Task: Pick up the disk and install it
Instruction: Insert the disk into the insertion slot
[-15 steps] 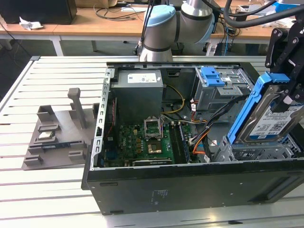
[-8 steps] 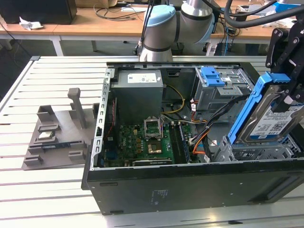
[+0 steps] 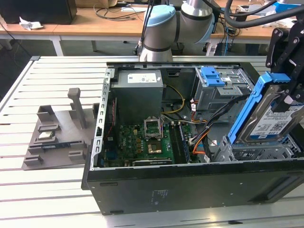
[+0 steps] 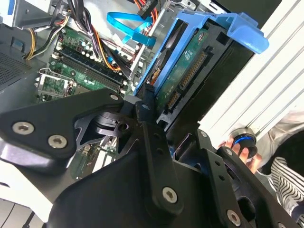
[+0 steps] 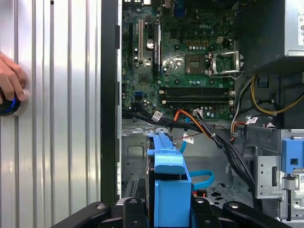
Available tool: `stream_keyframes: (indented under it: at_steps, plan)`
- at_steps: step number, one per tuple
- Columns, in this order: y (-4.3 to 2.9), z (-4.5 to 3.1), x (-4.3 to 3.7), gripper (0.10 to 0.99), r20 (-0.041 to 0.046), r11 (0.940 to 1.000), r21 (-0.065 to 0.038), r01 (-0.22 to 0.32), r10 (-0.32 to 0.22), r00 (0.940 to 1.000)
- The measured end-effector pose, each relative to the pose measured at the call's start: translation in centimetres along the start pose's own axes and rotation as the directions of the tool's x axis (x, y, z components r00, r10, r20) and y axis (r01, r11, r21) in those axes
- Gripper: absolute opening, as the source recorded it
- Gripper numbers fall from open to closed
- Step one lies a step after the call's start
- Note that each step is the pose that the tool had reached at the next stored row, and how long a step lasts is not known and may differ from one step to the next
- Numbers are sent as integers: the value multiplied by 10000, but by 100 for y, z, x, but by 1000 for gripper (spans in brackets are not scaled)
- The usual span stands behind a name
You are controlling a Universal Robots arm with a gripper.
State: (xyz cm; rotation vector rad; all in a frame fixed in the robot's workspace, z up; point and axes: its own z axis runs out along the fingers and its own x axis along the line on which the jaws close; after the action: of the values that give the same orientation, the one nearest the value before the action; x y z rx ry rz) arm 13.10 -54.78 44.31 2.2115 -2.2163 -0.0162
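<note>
The disk (image 3: 271, 122), a silver drive with a blue-and-white label in a blue plastic carrier frame (image 3: 248, 111), hangs tilted on edge over the drive bay (image 3: 256, 153) at the exterior view's right end of the open computer case (image 3: 190, 187). My gripper (image 3: 288, 96) is shut on it from above. In the second wrist view the black fingers (image 4: 145, 107) clamp the disk (image 4: 187, 71), whose green circuit side and connectors show. In the first wrist view the blue carrier (image 5: 167, 183) sits between my gripper (image 5: 166, 210) fingers, above the case floor.
Inside the case lie the motherboard (image 3: 147, 140), a grey power-supply box (image 3: 140, 90), a grey cage with a blue latch (image 3: 213, 76) and loose cables (image 5: 209, 128). A grey fixture (image 3: 57, 133) stands at the exterior view's left. A hand (image 5: 9, 80) rests on a blue button (image 4: 243, 142).
</note>
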Motion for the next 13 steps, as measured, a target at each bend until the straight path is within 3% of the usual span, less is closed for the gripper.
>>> stream_keyframes:
  at_steps: [3, 13]
  plan:
    - [0, 1, -1, 369, 178, 10000, 0, 2, -2, 9998]
    - [-35, 66, -15, 369, 179, 10000, -6, 2, -2, 9998]
